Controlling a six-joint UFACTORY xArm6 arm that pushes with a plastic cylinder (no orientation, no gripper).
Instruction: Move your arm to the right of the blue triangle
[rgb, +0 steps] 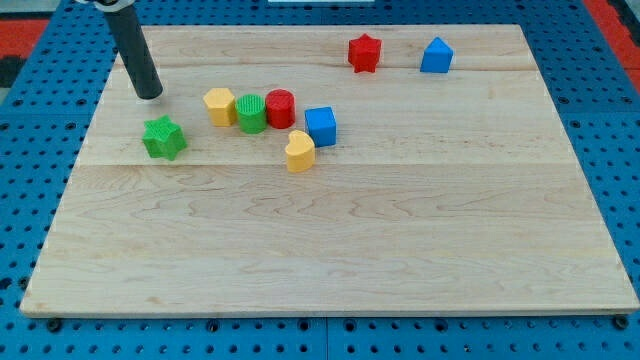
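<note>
Now, my tip (149, 96) at far left of worktop (330, 250), just above green star (164, 137). No pincer on rig, nothing held. Blue triangle (436, 55) far right, beside red star (365, 52). Target spot lies right of it; long rightward travel, passing far side of middle cluster.

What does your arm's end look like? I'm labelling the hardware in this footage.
Only my rod shows: a straight, smooth, dark grey-black cylinder running down to my tip on the wooden board. A light grey mount is cut off at the view's top. No cables or markings are visible.
</note>
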